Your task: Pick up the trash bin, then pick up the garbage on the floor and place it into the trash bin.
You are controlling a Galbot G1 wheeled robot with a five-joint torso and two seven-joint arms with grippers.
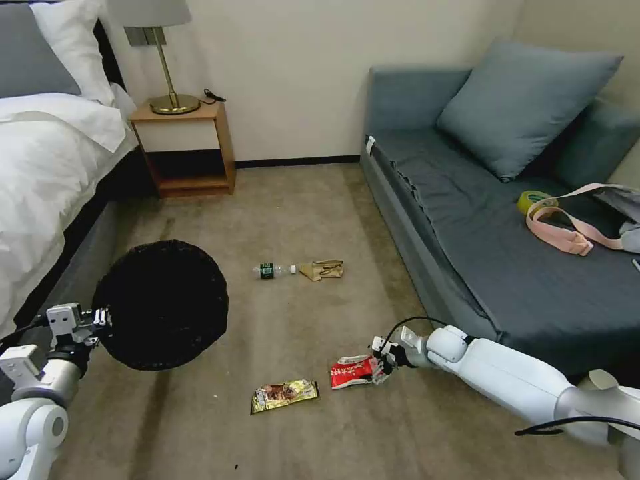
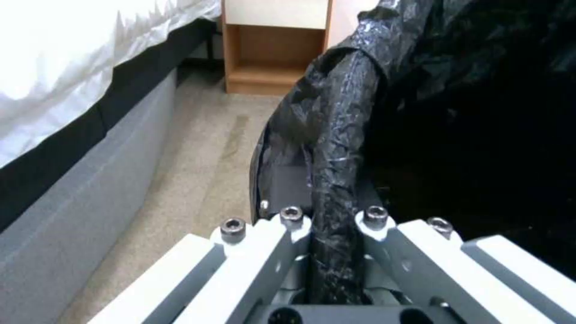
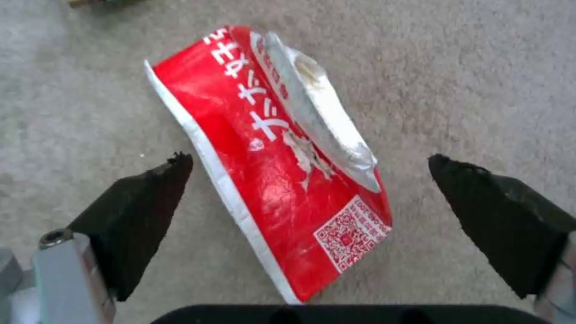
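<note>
The left gripper (image 1: 101,319) has its jaws clamped on the liner-wrapped rim of the trash bin (image 1: 163,303), which it holds beside the bed (image 1: 47,160). In the left wrist view the gripper (image 2: 333,234) pinches that rim, and the bin (image 2: 468,135) opens away from the jaws as a dark hollow; its black liner (image 2: 327,130) is crinkled over the edge, and what lies inside cannot be told.

Beyond the bin, on the floor (image 1: 300,220), a clear bottle (image 1: 273,270) lies on its side with a crumpled paper bag (image 1: 323,269) just beside its cap. Nearer, a gold-brown wrapper (image 1: 284,395) lies flat on the carpet.

Next to it, the red-and-white wrapper (image 1: 352,371) lies at the tips of the right gripper (image 1: 381,363). In the right wrist view the gripper (image 3: 309,180) has its jaws spread wide, one black fingertip (image 3: 144,198) on each side of the wrapper (image 3: 270,166), which rests on the carpet between them, touching neither.

At right stands a blue-grey sofa (image 1: 480,220).
</note>
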